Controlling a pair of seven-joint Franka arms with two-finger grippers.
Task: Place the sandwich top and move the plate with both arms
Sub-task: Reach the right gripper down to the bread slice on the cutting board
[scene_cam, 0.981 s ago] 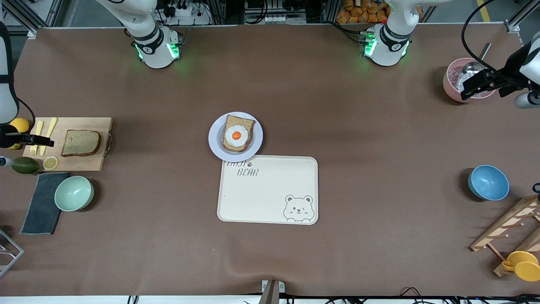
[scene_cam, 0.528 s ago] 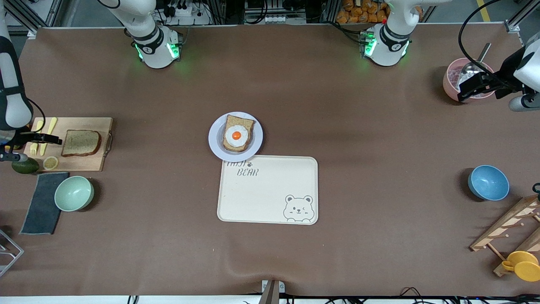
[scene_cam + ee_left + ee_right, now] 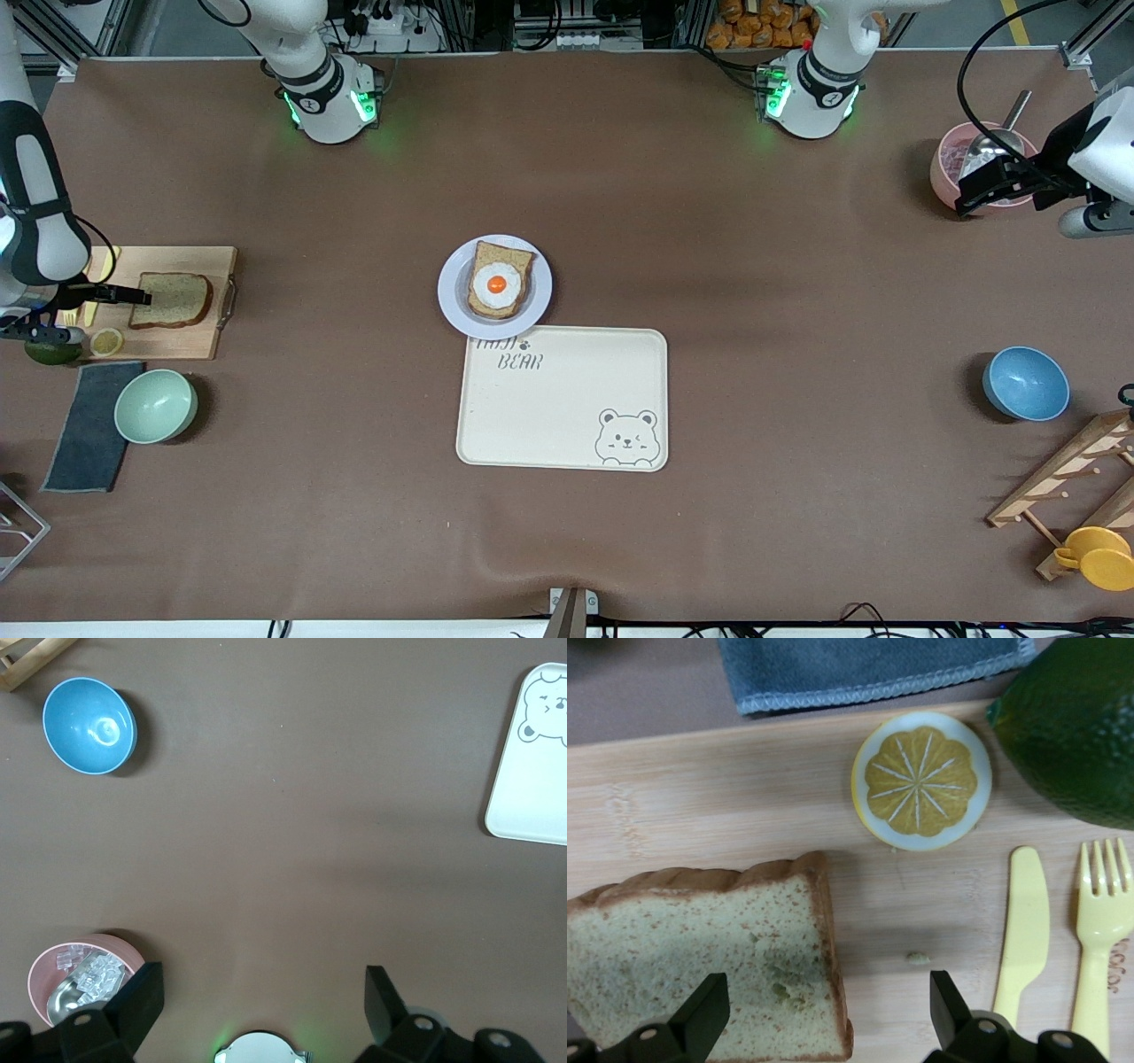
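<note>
The sandwich top (image 3: 171, 299) lies flat on a wooden board (image 3: 190, 341) at the right arm's end of the desk. The right gripper (image 3: 120, 293) hangs over the slice's edge, fingers (image 3: 700, 1019) spread wide; whether they touch the bread is hard to tell. A lemon slice (image 3: 921, 780), knife (image 3: 1025, 926) and fork (image 3: 1101, 930) share the board. The plate (image 3: 453, 306), bearing egg-topped bread (image 3: 499, 279), sits mid-desk, touching the tray (image 3: 567, 399). The left gripper (image 3: 997, 182) waits, open, over a pink cup (image 3: 946, 173).
</note>
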